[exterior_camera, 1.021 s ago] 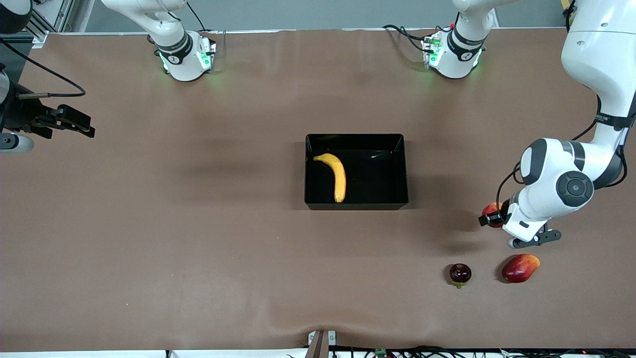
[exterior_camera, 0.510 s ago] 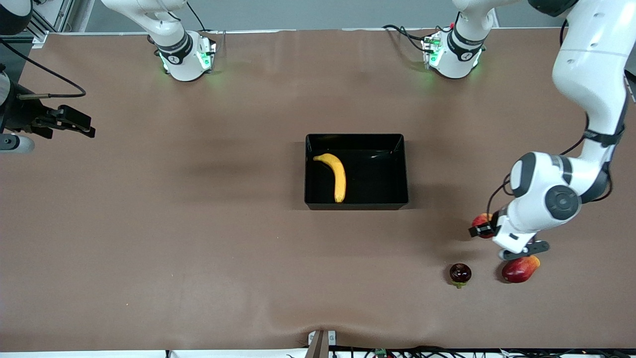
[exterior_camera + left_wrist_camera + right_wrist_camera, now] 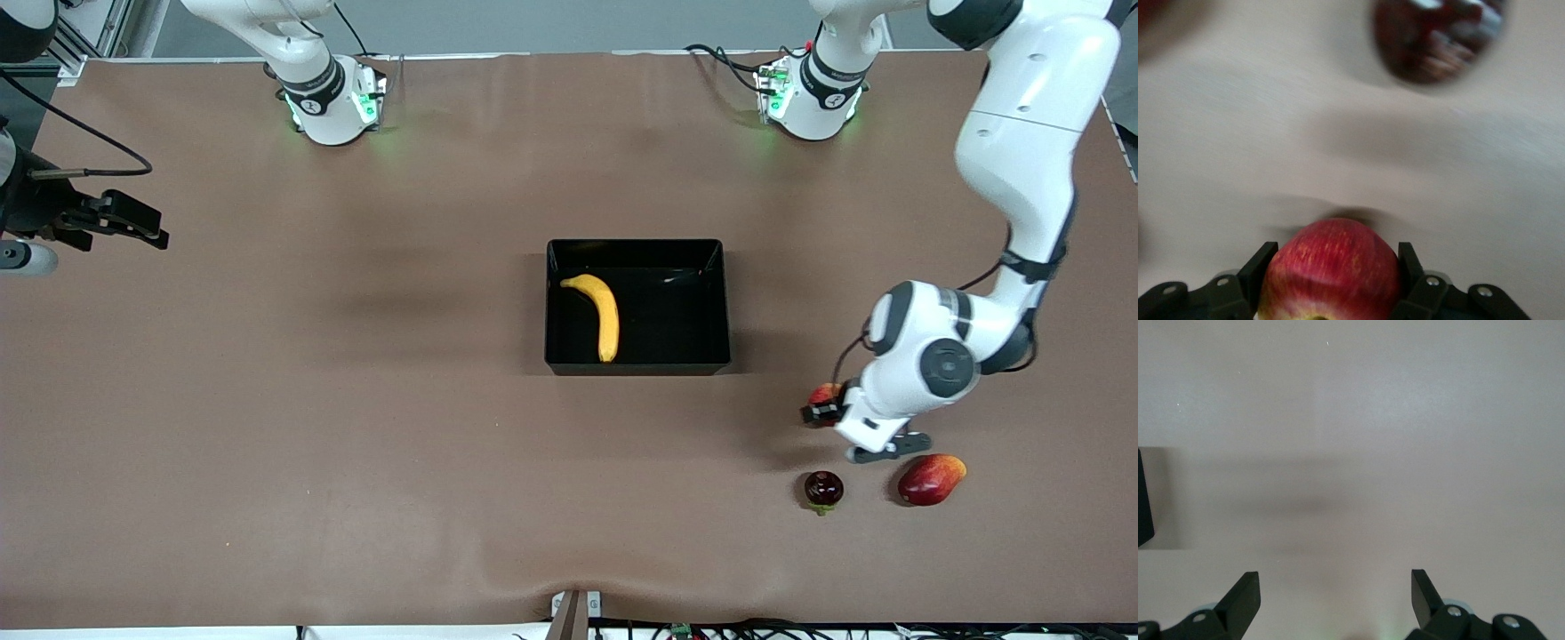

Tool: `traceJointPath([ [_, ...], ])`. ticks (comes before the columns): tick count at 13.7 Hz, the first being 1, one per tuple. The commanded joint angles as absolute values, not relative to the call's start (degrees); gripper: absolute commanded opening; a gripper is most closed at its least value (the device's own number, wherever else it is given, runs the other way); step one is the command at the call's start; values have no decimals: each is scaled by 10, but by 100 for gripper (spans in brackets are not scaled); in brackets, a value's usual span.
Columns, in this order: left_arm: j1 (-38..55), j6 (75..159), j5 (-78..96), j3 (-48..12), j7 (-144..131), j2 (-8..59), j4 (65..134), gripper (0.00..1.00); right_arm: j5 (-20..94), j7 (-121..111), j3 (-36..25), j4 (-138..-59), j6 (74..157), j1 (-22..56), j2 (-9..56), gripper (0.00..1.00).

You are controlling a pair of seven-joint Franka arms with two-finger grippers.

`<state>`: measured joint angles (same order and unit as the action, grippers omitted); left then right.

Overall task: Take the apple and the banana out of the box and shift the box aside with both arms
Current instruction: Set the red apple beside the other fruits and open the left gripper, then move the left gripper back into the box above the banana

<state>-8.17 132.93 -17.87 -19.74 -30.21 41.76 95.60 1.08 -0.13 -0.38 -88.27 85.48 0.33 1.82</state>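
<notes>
Front view, left to right. At the left edge of the frame the right gripper (image 3: 133, 222) hangs over bare brown table (image 3: 311, 427) with its fingers spread wide and nothing between them, as the right wrist view confirms; this arm waits.

At the centre sits the glossy black rectangular open-top plastic box (image 3: 711, 302); the curved yellow banana (image 3: 605, 313) lies in the half of it toward the right arm's end of the table, its long axis running nearly from the frame's top to its bottom, with the hooked tip uppermost.

At the lower right of the frame the left gripper (image 3: 822, 404) is clamped on the small round red apple with yellowish streaks (image 3: 825, 394), already clear of the box and low over the table; the left wrist view shows the apple (image 3: 1330, 270) seated squarely between both pads.

Below it in the frame lie a dark maroon round fruit with a green stalk (image 3: 823, 489) and, just beside that, an oval red-yellow mango-like fruit (image 3: 930, 478); the apple hangs near the maroon fruit.

The coming release turns on this: the free patch of table lies under the apple, upward in the frame from the two resting fruits, so a straight descent appears to suffice; for the banana, the left arm looks nearer.
</notes>
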Motion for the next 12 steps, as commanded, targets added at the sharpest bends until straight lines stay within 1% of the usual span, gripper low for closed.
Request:
traceJointPath([
  [1,-83,1342,-213,-195,-320,407,974,0,8,0,-1,-885,857,0,13,100],
  [3,-69,1380,-217,-195,-361,422,973,0,8,0,-1,-885,857,1,14,100],
  [9,-67,1383,-256,-195,-394,418,1000,0,8,0,-1,-885,857,3,13,100],
  [10,-71,1383,-258,-196,-395,416,1000,35,8,0,0,-886,856,4,13,100],
  [11,-71,1379,-258,-196,-396,408,1000,88,8,0,0,-886,856,4,13,100],
  [12,-71,1375,-258,-196,-396,394,1000,100,8,0,0,-886,853,4,13,100],
])
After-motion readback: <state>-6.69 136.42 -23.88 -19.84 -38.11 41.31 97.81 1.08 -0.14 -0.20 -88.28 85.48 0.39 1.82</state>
